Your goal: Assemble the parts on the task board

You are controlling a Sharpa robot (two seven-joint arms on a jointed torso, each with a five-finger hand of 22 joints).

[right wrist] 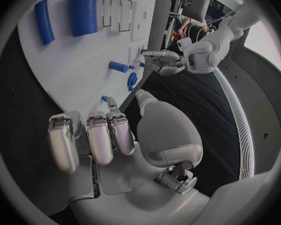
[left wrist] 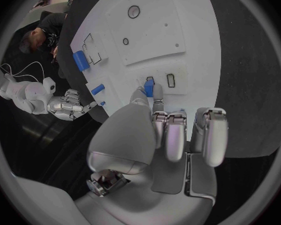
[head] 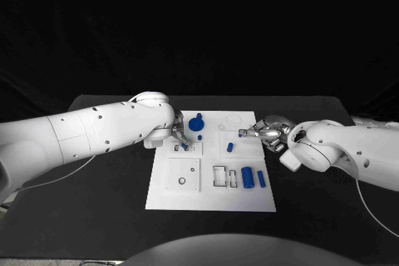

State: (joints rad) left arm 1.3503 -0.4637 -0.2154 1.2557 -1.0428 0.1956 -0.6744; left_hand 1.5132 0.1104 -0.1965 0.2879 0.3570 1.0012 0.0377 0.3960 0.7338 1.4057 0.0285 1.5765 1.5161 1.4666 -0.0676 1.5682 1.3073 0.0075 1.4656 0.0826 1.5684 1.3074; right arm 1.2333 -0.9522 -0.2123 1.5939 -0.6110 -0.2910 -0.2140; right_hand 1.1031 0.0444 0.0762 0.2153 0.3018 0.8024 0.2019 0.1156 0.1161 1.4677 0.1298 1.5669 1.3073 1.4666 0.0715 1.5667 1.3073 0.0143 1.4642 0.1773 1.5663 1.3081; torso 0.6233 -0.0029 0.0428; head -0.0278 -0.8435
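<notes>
The white task board (head: 212,188) lies mid-table. My left hand (head: 179,136) is over its far left part. Thumb and a finger pinch a small blue piece (left wrist: 148,88) at the board's surface, beside a rectangular slot (left wrist: 171,80). My right hand (head: 267,133) hovers at the board's far right edge with its fingers curled. A tiny blue peg (right wrist: 105,98) sits at one fingertip; whether it is held I cannot tell. A round blue part (head: 195,124) stands between the hands. A short blue peg (head: 230,146) lies mid-board. A thick blue cylinder (head: 247,175) and a slim blue bar (head: 261,179) lie near the front right.
A raised square plate (head: 184,175) with a ring and small holes takes up the board's front left. Two rectangular outlines (head: 219,176) sit beside the cylinder. Black table (head: 100,208) surrounds the board, and a thin cable runs along each arm.
</notes>
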